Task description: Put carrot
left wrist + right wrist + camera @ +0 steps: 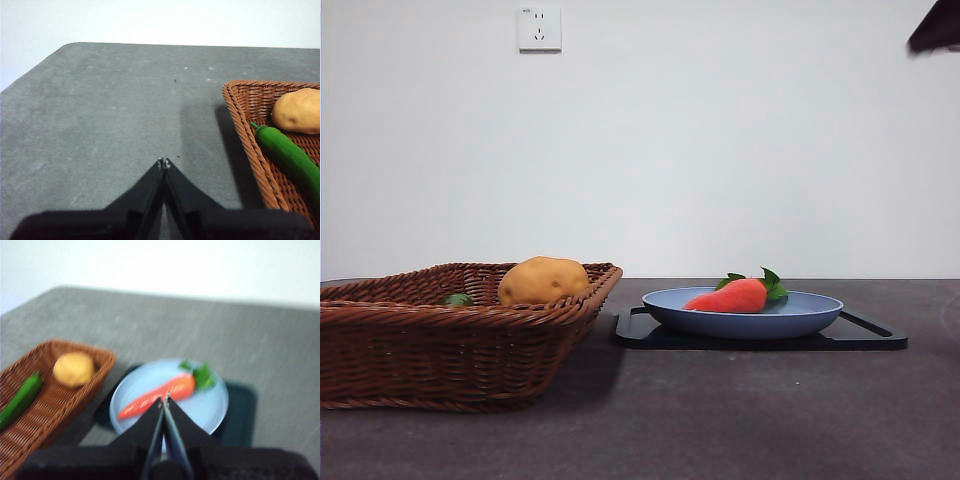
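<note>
Grey bench (pixel 740 410) under a white wall is carrying everything. Carrot (pixel 732 296) is lying on its side in the blue plate (pixel 810 312), which is sitting on a black tray (pixel 880 335), so the placing looks done. Potato (pixel 542 280) and green pepper (pixel 290 156) are resting in the wicker basket (pixel 440 350), beside the tray. Right claw (pixel 164 401) is hanging high to the right of the plate, jaws together, gripping nothing, likely clear of a release. Left claw (pixel 164 163) is waiting over bare bench beside the basket, jaws together, empty.

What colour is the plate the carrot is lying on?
Light blue. The plate under the carrot shows best in the front view.
</note>
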`<control>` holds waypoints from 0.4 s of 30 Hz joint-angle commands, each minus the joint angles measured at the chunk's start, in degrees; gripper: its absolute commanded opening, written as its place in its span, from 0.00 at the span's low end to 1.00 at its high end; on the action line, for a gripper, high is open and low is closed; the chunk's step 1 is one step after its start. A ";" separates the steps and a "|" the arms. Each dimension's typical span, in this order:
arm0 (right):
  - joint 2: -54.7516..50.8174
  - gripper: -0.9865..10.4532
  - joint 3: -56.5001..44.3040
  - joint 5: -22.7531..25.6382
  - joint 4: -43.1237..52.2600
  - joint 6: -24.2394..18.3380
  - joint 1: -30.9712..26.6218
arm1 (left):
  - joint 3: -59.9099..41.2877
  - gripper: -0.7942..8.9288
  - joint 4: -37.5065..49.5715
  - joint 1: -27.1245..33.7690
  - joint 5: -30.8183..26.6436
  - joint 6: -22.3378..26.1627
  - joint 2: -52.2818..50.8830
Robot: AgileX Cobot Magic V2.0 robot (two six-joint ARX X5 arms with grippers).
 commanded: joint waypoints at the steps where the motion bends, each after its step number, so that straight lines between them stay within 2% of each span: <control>1: -3.74 0.09 -0.98 -1.53 0.85 -4.63 -2.23 | -0.39 0.09 0.66 0.13 -0.07 -0.33 -0.20; 6: -11.61 0.09 -6.51 -7.50 1.66 -4.15 -9.94 | -0.39 0.09 0.66 0.13 -0.04 -0.33 -0.20; 12: -17.99 0.09 -15.19 -7.50 2.16 -2.36 -17.94 | -0.39 0.09 0.66 0.13 -0.07 -0.33 -0.20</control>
